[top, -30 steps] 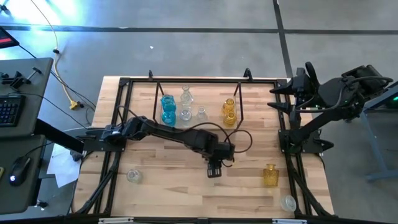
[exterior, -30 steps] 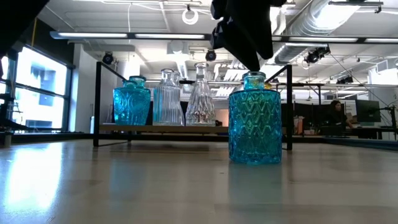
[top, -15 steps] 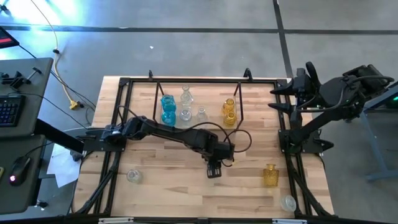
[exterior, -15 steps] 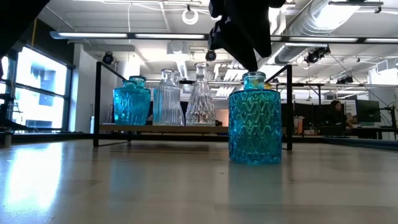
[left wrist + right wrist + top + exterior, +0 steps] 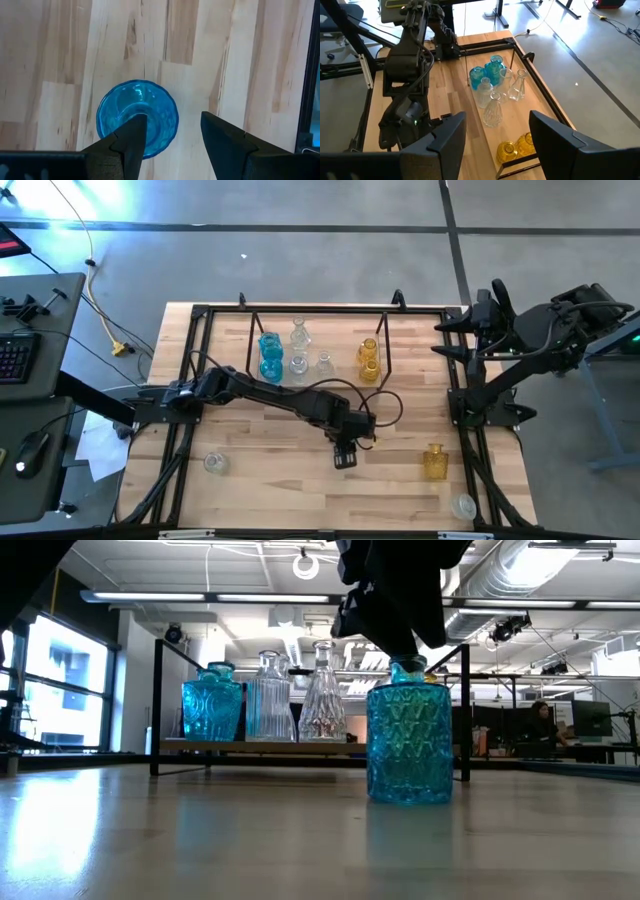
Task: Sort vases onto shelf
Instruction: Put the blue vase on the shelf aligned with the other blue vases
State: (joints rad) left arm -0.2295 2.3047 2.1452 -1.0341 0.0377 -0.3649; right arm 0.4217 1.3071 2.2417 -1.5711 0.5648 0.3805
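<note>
A: Where is the blue vase [image 5: 137, 119], and why is the left gripper [image 5: 170, 131] placed as it is?

B: The vase stands upright on the table [image 5: 290, 495], in front of the shelf [image 5: 385, 345] and apart from it. The left gripper hangs directly above its mouth. In the left wrist view one finger tip overlaps the rim and the other stands outside the body, over bare wood. The fingers are apart and not clamped on the glass. The pose fits a top-down grasp on the neck; that is a judgement.

A: Is the alignment correct?

B: Likely not yet. The vase sits off to one side of the gap, so the wrist probably needs a small shift before it closes.

A: State the right gripper [image 5: 495, 135].

B: It waits at the table's right edge, high and clear of the work. Its fingers are apart and hold nothing.

A: What occupies the shelf?

B: Two blue vases [image 5: 269, 352] at the left end, four clear vases [image 5: 298, 332] in the middle, and two amber vases [image 5: 368, 358] at the right end. The grouping suggests sorting by colour.

A: What stands in the way?

B: The shelf's rods frame the blue group, and the clear vases are just beside it, so the open room there is tight. An amber vase [image 5: 434, 461] and two clear vases [image 5: 214, 463] [image 5: 462, 506] remain on the table, well apart from the path.
</note>
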